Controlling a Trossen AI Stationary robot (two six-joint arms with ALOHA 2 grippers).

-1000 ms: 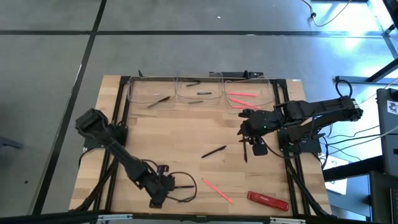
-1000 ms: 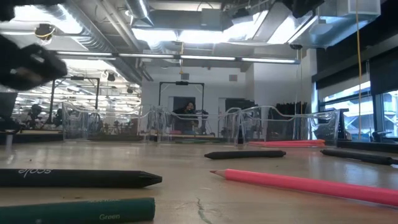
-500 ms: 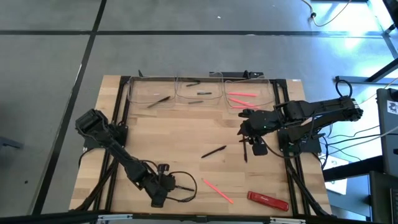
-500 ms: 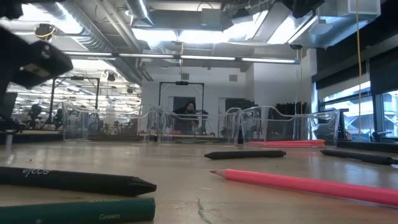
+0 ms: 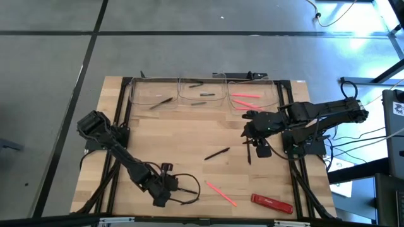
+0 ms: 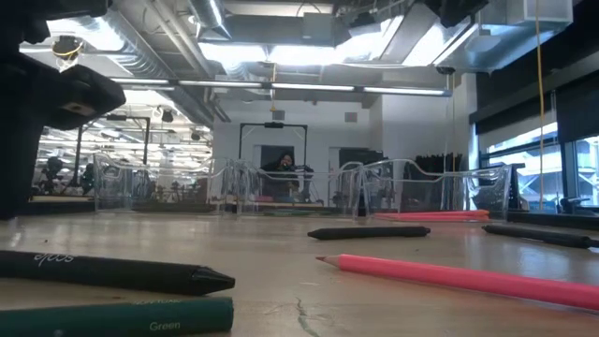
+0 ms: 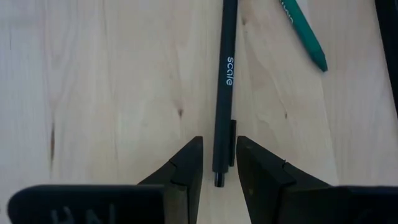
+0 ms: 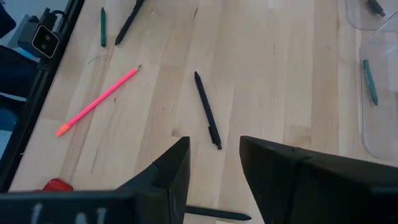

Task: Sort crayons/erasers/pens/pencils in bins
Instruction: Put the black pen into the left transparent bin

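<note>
Left gripper [image 7: 217, 163]: we are hovering low at the table's near edge, fingers parted around the black pen's [image 7: 224, 87] clip end.
Right gripper [image 5: 248, 135]: we are waiting open near the bins [image 5: 203, 92].
Green crayon [image 7: 303, 32]: lying beside the pen.

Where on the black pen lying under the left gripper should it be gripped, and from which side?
Grip the black pen across its thin barrel, probably near the clip end, coming straight down: it lies flat on the table and the left gripper, open, already straddles that end.
</note>
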